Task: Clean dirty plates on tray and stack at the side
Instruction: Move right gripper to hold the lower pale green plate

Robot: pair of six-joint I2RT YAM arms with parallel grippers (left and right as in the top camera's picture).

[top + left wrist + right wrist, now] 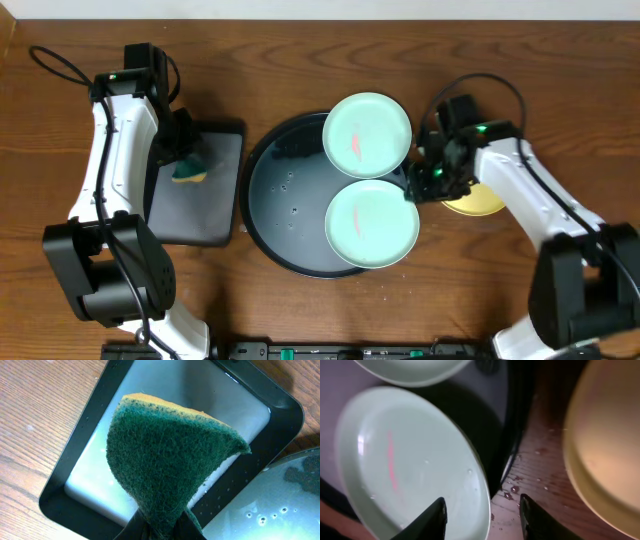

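In the middle of the worktop sits the round black tray, its bare left half wet with scattered drops. Two plates lie on its right half. The upper mint plate reaches out over the far right rim, and the lower mint plate lies just below it, near the right rim. Each has a red streak across it.

The right hand hangs at the tray's right edge, between the two mint plates and the yellow plate. The yellow plate lies on the bare wood just right of the tray and is partly hidden under the arm. From the wrist camera, the right hand is partly open with nothing between its fingers. The rim of the lower mint plate runs close by one finger, though I cannot tell whether they touch. The yellow plate lies apart on the other side, with water drops on the wood between them.

Well away on the left, the left hand is clamped on a folded sponge, green scrubbing face outward, above the rectangular tray beside the round one.
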